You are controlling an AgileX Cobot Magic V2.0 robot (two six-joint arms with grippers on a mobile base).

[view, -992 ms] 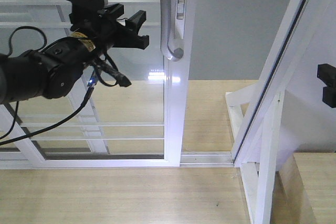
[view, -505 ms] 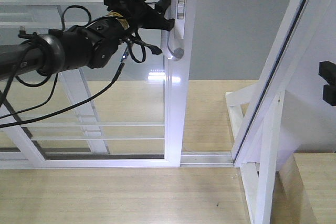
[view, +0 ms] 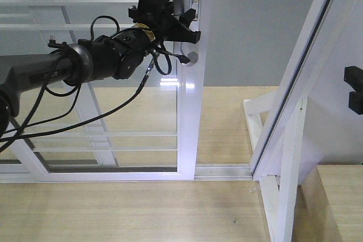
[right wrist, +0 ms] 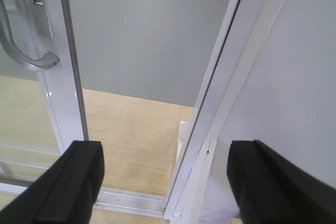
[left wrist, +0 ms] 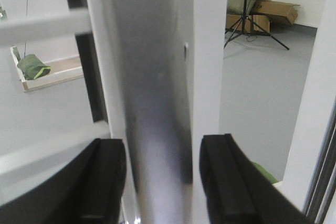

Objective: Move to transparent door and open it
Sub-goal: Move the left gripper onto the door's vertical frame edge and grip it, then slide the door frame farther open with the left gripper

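The transparent door [view: 187,123] fills the left and middle of the front view, its top and left side cut off by the picture's edge. Its handled stile stands a little apart from the slanting door-frame post [view: 295,83] on the right, with floor [view: 244,38] showing in the gap. The black left arm [view: 68,72], trailing cables, lies across the glass and covers part of the handle [view: 191,58]; its upper bar and lower curl show there. The left gripper [view: 190,25] sits at the handle's lower part, jaws narrowed, one to each side. From the left wrist the handle is a blurred silver band between the two black fingers [left wrist: 226,182], very close to both. I cannot tell whether they clench it or merely straddle it. The right gripper [right wrist: 168,182] hangs near the post, jaws spread wide and released, grasping nothing; the front view's right edge cuts it off.
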